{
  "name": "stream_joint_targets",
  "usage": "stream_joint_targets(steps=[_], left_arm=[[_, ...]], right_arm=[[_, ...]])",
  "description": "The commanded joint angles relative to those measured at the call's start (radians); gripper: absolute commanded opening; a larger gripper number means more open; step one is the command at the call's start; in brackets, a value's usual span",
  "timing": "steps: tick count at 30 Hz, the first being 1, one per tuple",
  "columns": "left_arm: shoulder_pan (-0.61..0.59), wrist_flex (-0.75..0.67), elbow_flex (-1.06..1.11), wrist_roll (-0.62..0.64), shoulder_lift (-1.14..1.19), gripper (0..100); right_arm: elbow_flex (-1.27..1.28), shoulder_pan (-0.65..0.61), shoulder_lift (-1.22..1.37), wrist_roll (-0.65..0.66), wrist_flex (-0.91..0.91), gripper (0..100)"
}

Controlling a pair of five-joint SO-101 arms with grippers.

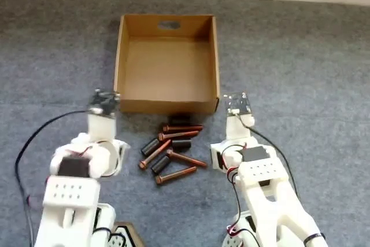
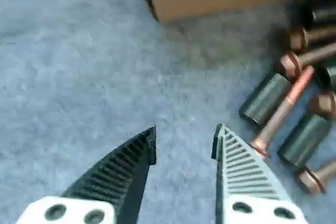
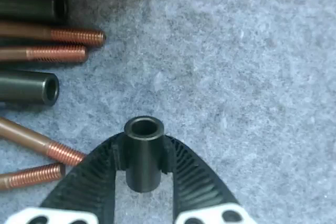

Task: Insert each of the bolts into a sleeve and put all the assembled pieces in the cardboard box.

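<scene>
Hovering left gripper [image 2: 185, 139]: jaws moderately apart with nothing between them. It hangs over the grey carpet [image 1: 300, 56], just left of the pile and near the box's front left corner.
Cardboard box [image 1: 167, 106]: open-topped, lying beyond the pile and apart from both grippers. No assembled piece is in it yet.
Bolts [image 1: 175, 174]: five copper-coloured ones lie loose and criss-crossed on the carpet between the arms, and some touch sleeves.
Loose sleeves [image 1: 161, 163]: four dark tubes lie on their sides among the bolts. None appears to have a bolt in it.
Right gripper [image 3: 143, 142]: closed on one sleeve, just right of the pile.
Held sleeve [image 3: 143, 169]: pinched across its body between the ribbed pads, with its open bore facing up toward the wrist camera.
Step judged: the first pairing, in which the left gripper must fetch a bolt and thread it into the held bore.
Risk, pickup: the bolts overlap, so a grasp may snag two or nudge a round sleeve into rolling away.
Risk, insertion: a slight tilt between bolt and bore could jam the threads at the rim.
Risk, grip: pushing the bolt in could slide the smooth sleeve through the pads.
</scene>
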Motion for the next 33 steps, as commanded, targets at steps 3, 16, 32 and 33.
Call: stream_joint_targets(steps=[3,16,32,33], left_arm=[[0.183,-0.058,-0.073,-0.008,0.191,17],[0.249,-0.209,-0.073,-0.012,0.394,18],[0.248,-0.256,-0.124,-0.014,0.615,16],[0.248,-0.245,-0.127,-0.014,0.613,15]], right_arm=[[0.002,0.012,-0.022,-0.011,-0.015,0.6],[0.021,0.012,-0.031,-0.011,-0.015,0.6],[0.019,0.012,-0.031,-0.011,-0.015,0.6],[0.018,0.012,-0.031,-0.011,-0.015,0.6]])
